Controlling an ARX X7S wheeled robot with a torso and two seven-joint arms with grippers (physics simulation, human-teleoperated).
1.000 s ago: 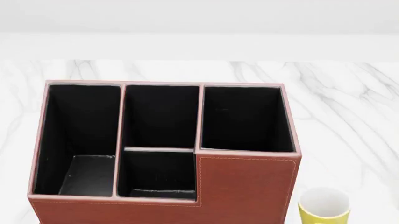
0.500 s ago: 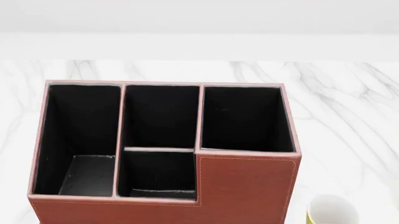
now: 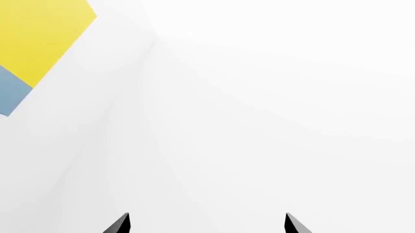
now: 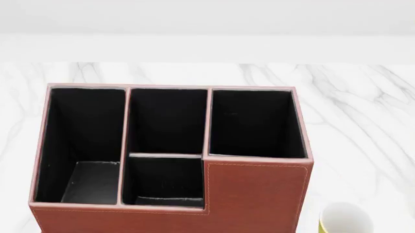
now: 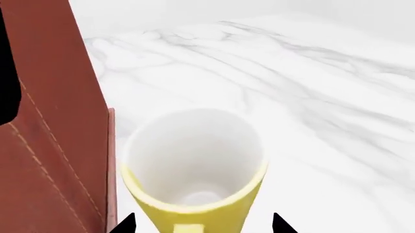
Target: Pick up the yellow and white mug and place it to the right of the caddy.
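Leather-look stitched caddy (image 4: 256,194) with matt black lining, smooth ceramic-looking mug (image 5: 194,165), polished marble tabletop (image 4: 363,111)

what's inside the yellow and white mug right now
Nothing: the right wrist view looks straight into the yellow and white mug and shows a bare white interior down to the bottom. In the head view only its rim shows beside the caddy.

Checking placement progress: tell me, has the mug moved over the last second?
Yes. The yellow and white mug has sunk toward the head view's lower edge, measured against the unmoved caddy, staying to its right.
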